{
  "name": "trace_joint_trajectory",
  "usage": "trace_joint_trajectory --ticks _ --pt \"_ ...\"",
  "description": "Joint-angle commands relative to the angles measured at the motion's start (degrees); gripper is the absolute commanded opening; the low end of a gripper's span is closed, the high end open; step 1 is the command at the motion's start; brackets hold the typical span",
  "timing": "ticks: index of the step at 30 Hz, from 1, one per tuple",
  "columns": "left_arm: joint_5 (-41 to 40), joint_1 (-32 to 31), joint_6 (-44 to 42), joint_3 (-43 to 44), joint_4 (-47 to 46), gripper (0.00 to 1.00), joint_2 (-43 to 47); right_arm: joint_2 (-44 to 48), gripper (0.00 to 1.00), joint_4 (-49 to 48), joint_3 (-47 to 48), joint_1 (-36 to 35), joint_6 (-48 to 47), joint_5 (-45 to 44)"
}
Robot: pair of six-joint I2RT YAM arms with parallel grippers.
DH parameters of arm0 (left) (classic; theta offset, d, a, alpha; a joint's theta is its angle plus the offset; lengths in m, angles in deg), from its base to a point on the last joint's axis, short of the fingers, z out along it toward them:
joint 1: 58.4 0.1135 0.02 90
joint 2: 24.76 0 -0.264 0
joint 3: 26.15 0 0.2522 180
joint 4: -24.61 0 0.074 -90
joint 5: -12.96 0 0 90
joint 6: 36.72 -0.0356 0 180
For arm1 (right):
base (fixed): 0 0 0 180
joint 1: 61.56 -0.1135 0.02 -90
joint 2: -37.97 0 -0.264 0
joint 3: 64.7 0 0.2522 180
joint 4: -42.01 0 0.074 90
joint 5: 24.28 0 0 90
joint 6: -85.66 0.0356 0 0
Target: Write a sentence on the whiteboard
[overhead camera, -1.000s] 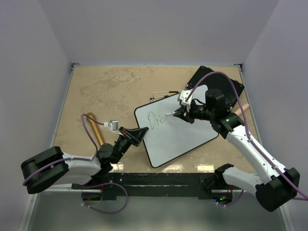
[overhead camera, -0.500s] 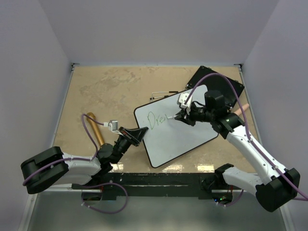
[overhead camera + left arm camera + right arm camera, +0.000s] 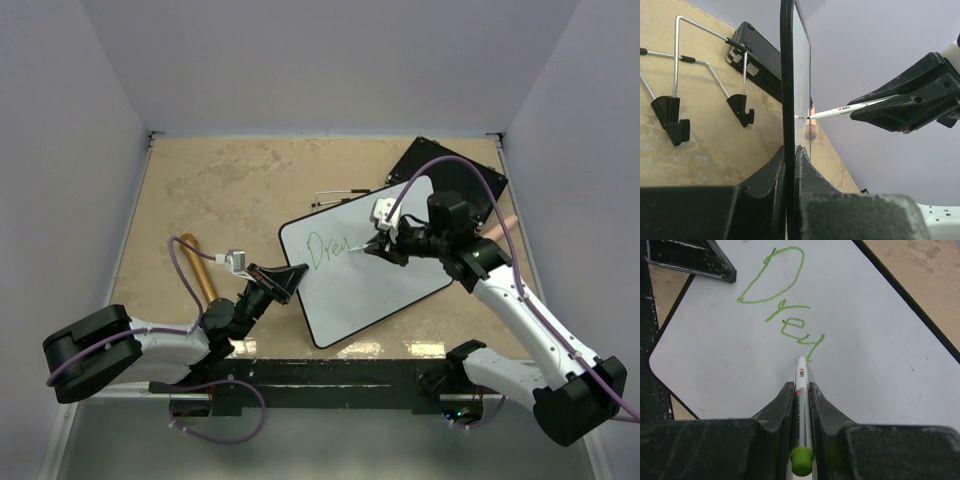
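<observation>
Whiteboard [image 3: 372, 288] lies at the near right of the table [image 3: 220, 190], skewed, its far corner overlapping a thick black case [image 3: 458, 168] and a wire stand [image 3: 335, 194] just beyond its far edge.

Left gripper [image 3: 290, 277]: fingers pressed onto the frame at the near-left edge, one on each face. The left wrist view shows the panel edge-on between them. Whether that edge is raised off the table cannot be told.

Right gripper [image 3: 379, 245]: fingers pinched on a white marker [image 3: 801, 385] with a green end plug. Its tip sits at the end of the last green stroke and appears to touch the surface.

Work status: a capital D and a few small letters are down in green (the last letter is not clearly legible). Judged early; most of the sentence is unwritten.

Hazards, assessed:
- The board is held at one edge only. Pen pressure far from that grip could pivot or flex it, breaking the line.
- The marker is slim and smooth. A sideways drag could rotate it in the pinch, so the tip would skip or lift.
- The lettering slants toward the right border. Continued on this line, the words may crowd or run off before the sentence ends.
- Too much downward force could push the panel against the black case beneath.
</observation>
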State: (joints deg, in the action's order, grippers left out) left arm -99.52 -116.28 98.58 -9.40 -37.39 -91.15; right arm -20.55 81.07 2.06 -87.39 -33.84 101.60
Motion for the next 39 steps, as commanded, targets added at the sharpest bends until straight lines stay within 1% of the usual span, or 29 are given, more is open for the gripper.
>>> trace_joint_trajectory --ticks 1,5,17,28,33,39 --pt "0.42 -0.21 -7.42 -2.46 -1.66 0.0 0.38 -0.8 0.0 -2.09 2.2 0.25 0.66 4.29" --pt "0.51 -0.12 -7.42 -2.46 -1.75 0.0 0.21 -0.81 0.0 -5.25 1.94 0.25 2.42 3.32" --pt "0.6 -0.12 -7.33 -2.46 -2.1 0.0 -0.14 -1.77 0.0 -9.3 3.17 0.16 5.32 1.22" --pt "0.68 -0.12 -7.24 -2.54 -2.28 0.0 -0.06 -2.03 0.0 -9.92 2.03 0.16 5.94 -0.81" --pt "0.77 -0.12 -7.24 -2.46 -2.37 0.0 -0.41 -2.38 0.0 -10.01 1.94 0.25 5.5 0.42" --pt "0.86 -0.12 -7.33 -2.46 -2.37 0.0 -0.49 -3.26 0.0 -8.34 2.2 0.16 3.84 4.11"
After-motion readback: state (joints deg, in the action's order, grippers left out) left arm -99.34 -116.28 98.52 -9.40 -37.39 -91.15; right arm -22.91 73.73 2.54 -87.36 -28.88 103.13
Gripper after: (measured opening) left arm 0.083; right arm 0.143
